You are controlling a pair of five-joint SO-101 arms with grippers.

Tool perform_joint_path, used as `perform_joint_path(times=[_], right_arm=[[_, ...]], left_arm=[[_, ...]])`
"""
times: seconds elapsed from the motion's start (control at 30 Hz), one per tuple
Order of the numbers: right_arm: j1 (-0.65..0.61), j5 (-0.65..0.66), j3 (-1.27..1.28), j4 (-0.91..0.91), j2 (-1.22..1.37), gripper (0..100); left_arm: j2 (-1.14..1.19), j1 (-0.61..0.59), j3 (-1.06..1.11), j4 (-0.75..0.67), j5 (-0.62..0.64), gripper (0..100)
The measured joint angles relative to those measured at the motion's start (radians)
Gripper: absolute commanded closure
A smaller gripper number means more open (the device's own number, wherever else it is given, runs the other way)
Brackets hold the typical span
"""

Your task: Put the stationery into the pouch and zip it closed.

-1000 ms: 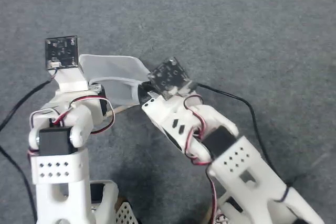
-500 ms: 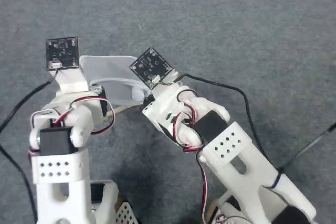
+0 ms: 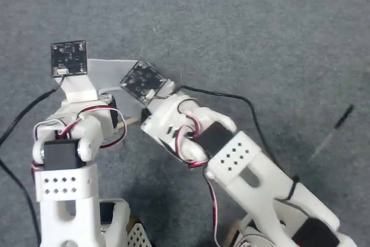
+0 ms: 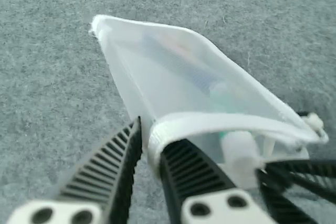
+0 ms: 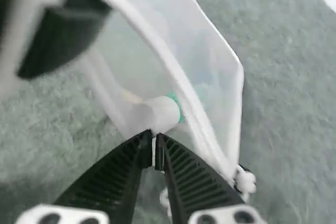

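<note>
Both shut: left claw (image 4: 148,137) pinches the pouch (image 4: 173,72) rim, right claw (image 5: 153,137) touches a white stick (image 5: 157,115).

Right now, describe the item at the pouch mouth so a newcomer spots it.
On the grey table, find the translucent pouch whose rim the left gripper pinches. At its open mouth, beside the right gripper, sits a stick: opaque white with a green band, unlike the see-through pouch.

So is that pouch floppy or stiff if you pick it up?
Probably floppy: the pouch has a rim that curls over where the left tool pinches it. It is likely light too, since it looks thin enough to see through.
</note>
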Motion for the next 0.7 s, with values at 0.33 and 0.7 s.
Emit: perform_joint_path(times=[0.33, 0.7], right_arm=[[-0.054, 0.0, 0.152, -0.425, 0.006, 99.3], [-0.04, 0.003, 0.262, -0.666, 0.034, 99.3]], left_arm=[[0.0, -0.002, 0.0, 0.0, 0.0, 99], [-0.002, 0.0, 0.0, 0.0, 0.002, 99]])
